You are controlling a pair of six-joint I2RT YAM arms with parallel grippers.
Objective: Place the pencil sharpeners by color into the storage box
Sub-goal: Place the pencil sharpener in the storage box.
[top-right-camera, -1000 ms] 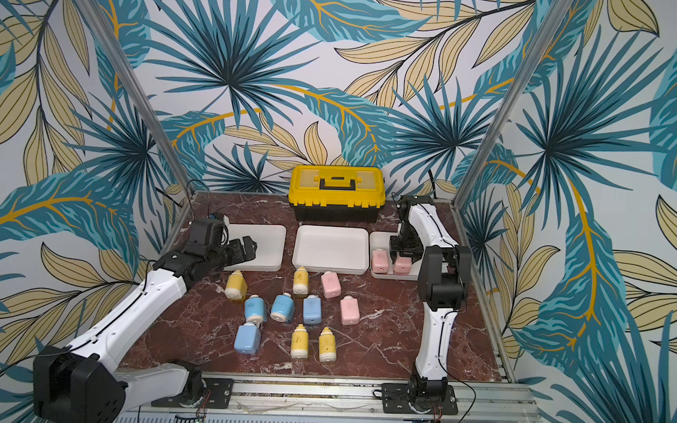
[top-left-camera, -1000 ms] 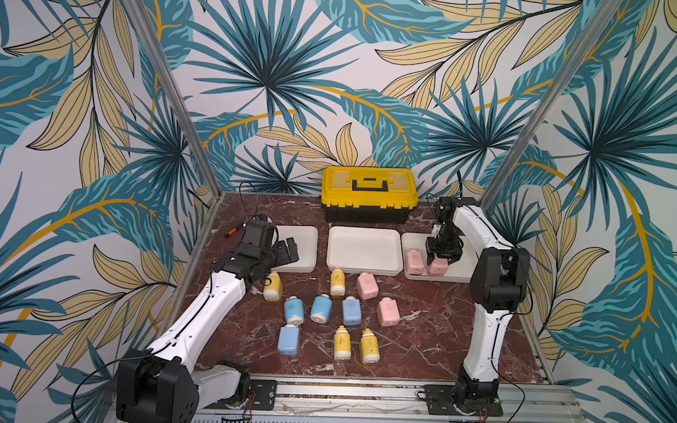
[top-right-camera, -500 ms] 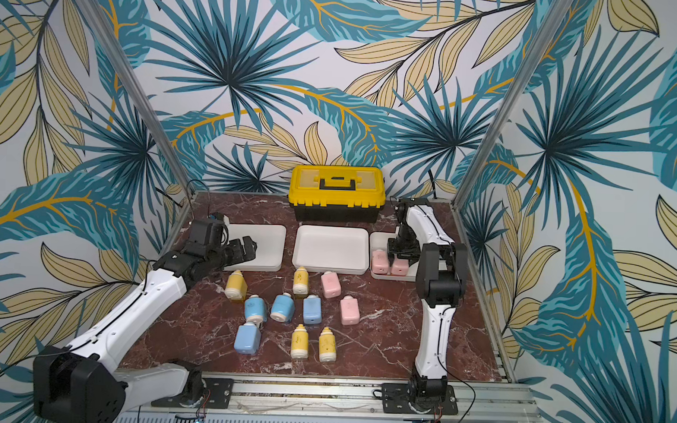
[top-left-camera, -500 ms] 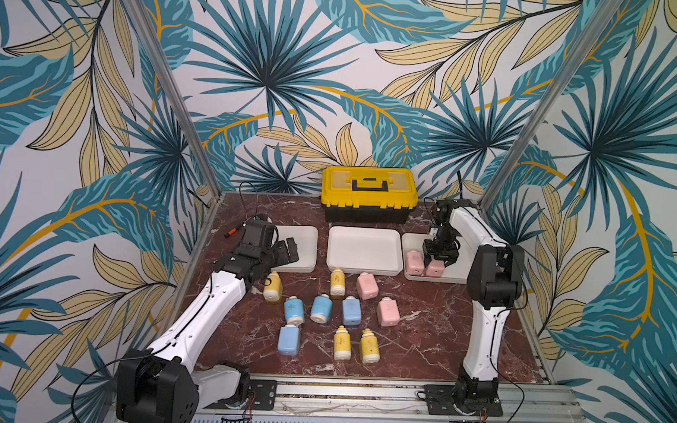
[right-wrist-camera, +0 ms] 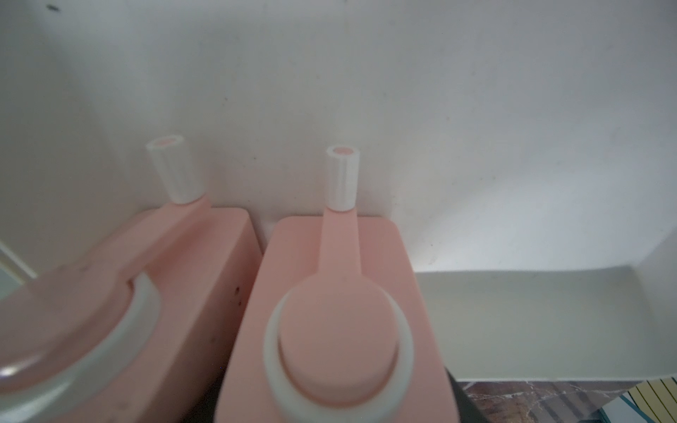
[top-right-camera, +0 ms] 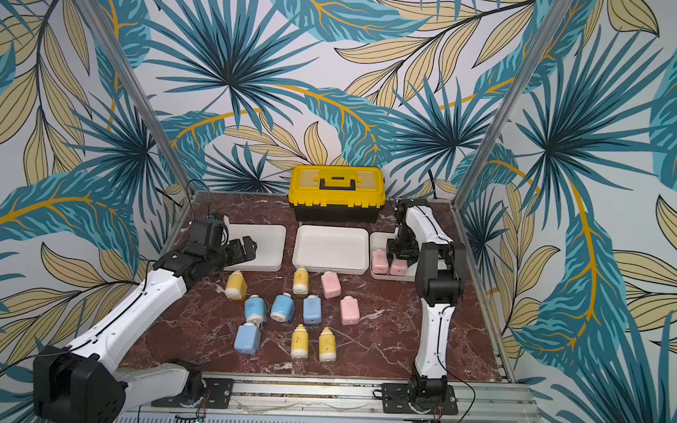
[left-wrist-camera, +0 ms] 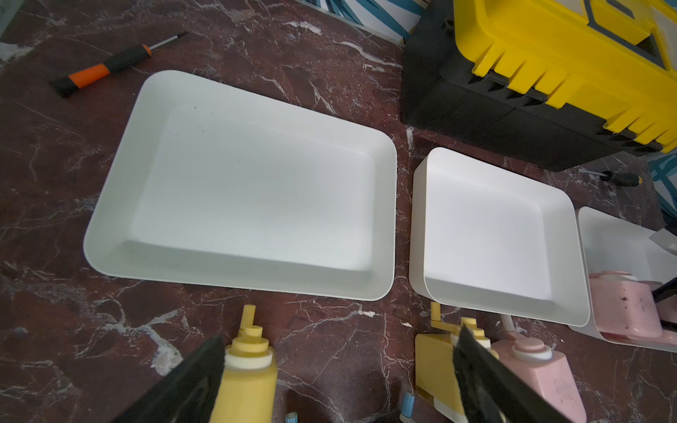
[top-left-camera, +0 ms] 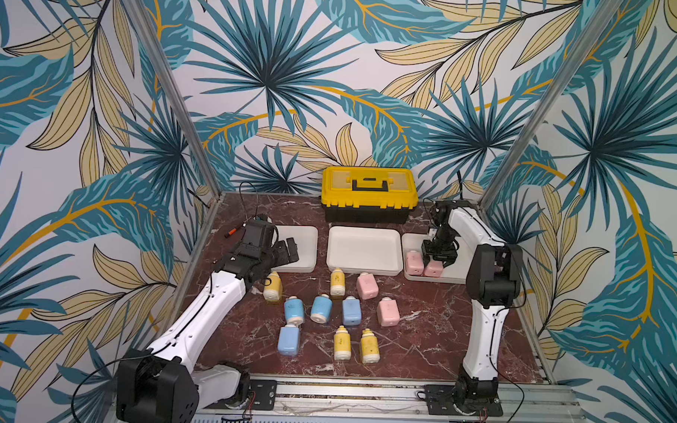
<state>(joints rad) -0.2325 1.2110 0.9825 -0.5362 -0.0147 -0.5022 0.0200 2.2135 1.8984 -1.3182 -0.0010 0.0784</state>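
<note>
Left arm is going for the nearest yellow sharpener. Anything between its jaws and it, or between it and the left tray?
Nothing visible. The left gripper hangs open close above the yellow sharpener, with only bare marble from there to the left tray's near rim. The tray holds nothing.

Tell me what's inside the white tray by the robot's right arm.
A pink sharpener sits in the right tray, and beside it a second pink sharpener held by the right tool. The arm hides part of the tray floor, so I cannot see there.
</note>
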